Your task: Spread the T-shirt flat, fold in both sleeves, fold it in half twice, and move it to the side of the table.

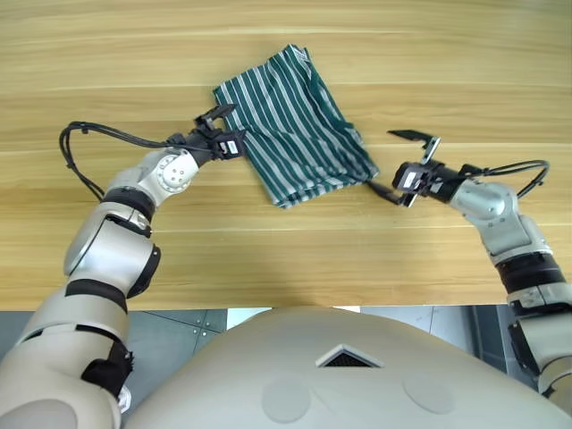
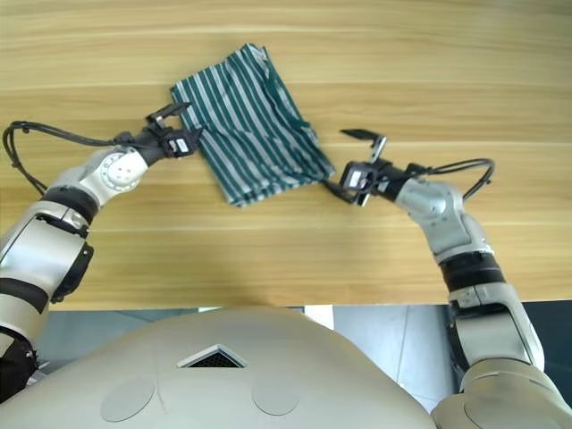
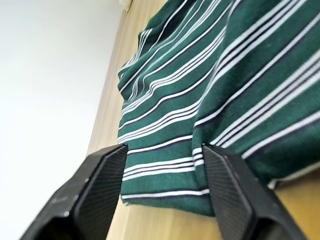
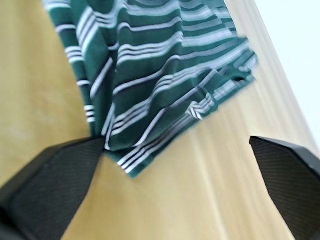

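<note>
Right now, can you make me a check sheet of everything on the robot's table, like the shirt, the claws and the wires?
Surface: table, light wooden planks.
Job's things: T-shirt, green with white stripes, folded into a compact bundle and lying askew near the table's middle.
Clutter: nothing seen.
Grippers: left gripper open, at the shirt's left edge, with the cloth's edge seen between its fingers. Right gripper open wide, with one finger by the shirt's near right corner.
Cables: left cable loops out beside the left forearm. Right cable arcs over the right forearm. Both are black and clear of the shirt.
Surroundings: grey floor below the table's near edge.
</note>
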Available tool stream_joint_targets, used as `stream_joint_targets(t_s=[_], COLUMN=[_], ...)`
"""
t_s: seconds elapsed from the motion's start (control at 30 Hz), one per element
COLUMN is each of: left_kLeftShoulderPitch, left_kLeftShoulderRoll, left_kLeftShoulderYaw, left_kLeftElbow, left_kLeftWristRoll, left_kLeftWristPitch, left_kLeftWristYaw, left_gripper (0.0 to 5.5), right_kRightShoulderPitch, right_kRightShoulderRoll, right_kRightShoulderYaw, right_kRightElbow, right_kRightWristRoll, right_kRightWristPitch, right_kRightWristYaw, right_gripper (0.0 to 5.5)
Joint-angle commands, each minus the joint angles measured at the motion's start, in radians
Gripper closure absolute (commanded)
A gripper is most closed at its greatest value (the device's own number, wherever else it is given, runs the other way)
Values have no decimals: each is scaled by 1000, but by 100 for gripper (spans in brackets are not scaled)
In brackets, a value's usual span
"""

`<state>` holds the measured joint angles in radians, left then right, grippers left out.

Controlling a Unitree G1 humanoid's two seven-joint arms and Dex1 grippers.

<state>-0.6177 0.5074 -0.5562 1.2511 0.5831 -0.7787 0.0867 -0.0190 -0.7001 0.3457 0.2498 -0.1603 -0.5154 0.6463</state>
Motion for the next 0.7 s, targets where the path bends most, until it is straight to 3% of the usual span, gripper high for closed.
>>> stream_joint_targets(t_s=[0.03, 0.27, 0.4, 0.57, 0.7], left_kLeftShoulderPitch=[-42, -35, -1, 137, 256], left_kLeftShoulderRoll=[41, 42, 23, -2, 21], left_kLeftShoulderYaw=[55, 89, 98, 128, 114], left_kLeftElbow=[3, -28, -66, -195, -416], left_kLeftWristRoll=[-15, -1, -24, -368, -669], left_kLeftWristPitch=[-11, -102, -194, -365, -297], left_kLeftWristYaw=[35, 64, 12, -392, -705], left_gripper=[273, 273, 273, 273, 273], right_kRightShoulderPitch=[156, 223, 144, 5, -75], right_kRightShoulderRoll=[-81, -107, -21, 128, 214], right_kRightShoulderYaw=[59, 34, 1, 14, 52], right_kRightElbow=[-233, -394, -341, -204, -81], right_kRightWristRoll=[152, 280, 217, 33, -105], right_kRightWristPitch=[12, 31, 62, 70, 56], right_kRightWristYaw=[186, 279, 198, 38, -63], right_gripper=[15, 15, 15, 15, 15])
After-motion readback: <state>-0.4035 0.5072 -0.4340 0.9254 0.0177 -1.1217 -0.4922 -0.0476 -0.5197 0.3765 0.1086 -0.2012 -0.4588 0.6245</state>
